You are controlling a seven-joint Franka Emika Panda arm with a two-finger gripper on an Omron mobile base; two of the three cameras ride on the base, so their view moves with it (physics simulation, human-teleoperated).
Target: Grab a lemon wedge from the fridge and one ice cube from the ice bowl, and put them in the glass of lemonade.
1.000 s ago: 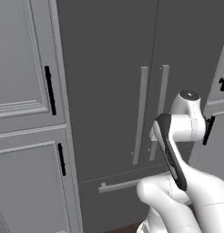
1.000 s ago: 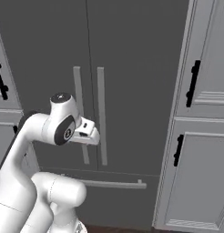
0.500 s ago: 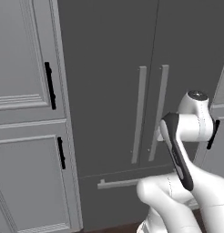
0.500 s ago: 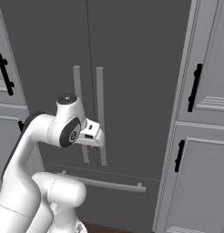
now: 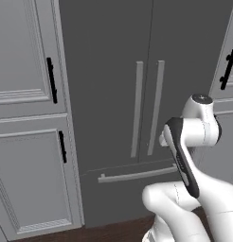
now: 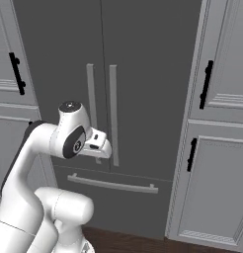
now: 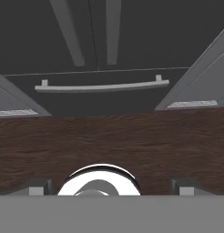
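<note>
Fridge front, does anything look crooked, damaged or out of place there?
Nothing stands out. The fridge has both doors shut, its two bar handles straight and parallel, and the drawer handle level. The gripper is open and holds nothing.

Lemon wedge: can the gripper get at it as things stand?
Probably not. Both doors of the fridge are shut, so anything inside is closed off. The gripper is open, pointing down at the floor, not on a door handle.
</note>
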